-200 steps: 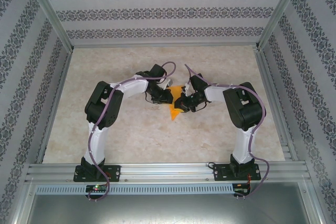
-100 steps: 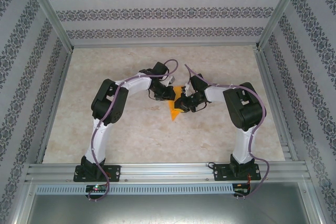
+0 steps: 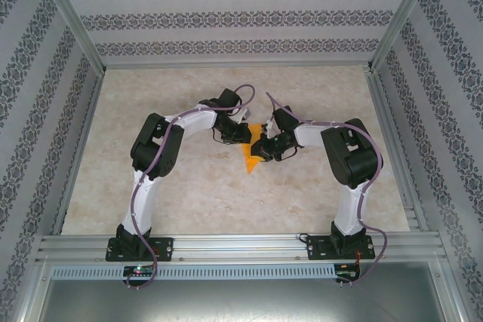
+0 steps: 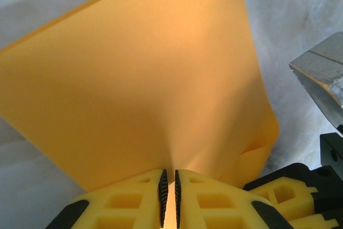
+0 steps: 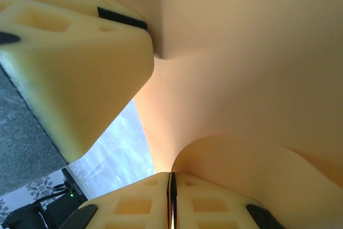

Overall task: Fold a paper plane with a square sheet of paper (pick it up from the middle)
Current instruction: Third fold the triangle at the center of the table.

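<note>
The orange-yellow sheet of paper (image 3: 250, 156) hangs between the two grippers at the middle of the table, a pointed corner reaching toward the near side. My left gripper (image 3: 243, 134) is shut on one edge; in the left wrist view the paper (image 4: 139, 84) spreads out from between the pinched pads (image 4: 169, 197). My right gripper (image 3: 259, 145) is shut on the opposite part; in the right wrist view the paper (image 5: 252, 79) curls up out of the closed jaws (image 5: 172, 199). The left gripper's yellow fingers (image 5: 69, 63) show close by there.
The marble-patterned table (image 3: 189, 194) is ringed by patterned walls and an aluminium frame (image 3: 75, 28). Both arms bend inward from their bases on the near rail (image 3: 234, 246). A grey metal part of the right arm (image 4: 321, 73) shows close by in the left wrist view.
The left arm has shifted slightly, bringing its gripper a little lower and farther back. The paper stays pinched by both; the right arm has barely moved.
</note>
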Robot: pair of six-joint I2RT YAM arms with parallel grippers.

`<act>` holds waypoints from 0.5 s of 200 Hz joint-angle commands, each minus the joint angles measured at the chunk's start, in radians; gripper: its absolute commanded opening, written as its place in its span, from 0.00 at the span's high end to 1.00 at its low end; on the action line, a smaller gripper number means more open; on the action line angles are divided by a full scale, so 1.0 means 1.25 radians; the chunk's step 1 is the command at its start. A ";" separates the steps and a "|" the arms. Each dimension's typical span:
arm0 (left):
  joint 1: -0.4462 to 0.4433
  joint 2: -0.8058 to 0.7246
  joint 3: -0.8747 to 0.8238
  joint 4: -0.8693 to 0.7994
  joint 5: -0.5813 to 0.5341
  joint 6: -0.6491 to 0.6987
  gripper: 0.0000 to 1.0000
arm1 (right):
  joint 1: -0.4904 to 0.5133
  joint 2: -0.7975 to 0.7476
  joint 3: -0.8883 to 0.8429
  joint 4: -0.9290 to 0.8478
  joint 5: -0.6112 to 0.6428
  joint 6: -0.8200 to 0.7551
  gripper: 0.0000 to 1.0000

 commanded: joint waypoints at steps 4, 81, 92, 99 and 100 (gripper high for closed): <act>0.004 0.024 -0.034 -0.033 -0.028 0.021 0.82 | 0.009 -0.003 0.002 -0.017 0.036 0.009 0.88; 0.004 0.030 -0.041 -0.032 -0.024 0.024 0.82 | 0.013 -0.016 0.001 0.010 0.023 0.027 0.88; 0.004 0.029 -0.042 -0.032 -0.026 0.027 0.82 | 0.012 -0.020 -0.002 0.021 0.017 0.034 0.88; 0.004 0.028 -0.044 -0.033 -0.026 0.027 0.82 | 0.012 -0.022 0.000 0.015 0.020 0.031 0.88; 0.004 0.028 -0.044 -0.033 -0.027 0.028 0.82 | 0.012 -0.022 0.000 0.013 0.020 0.030 0.88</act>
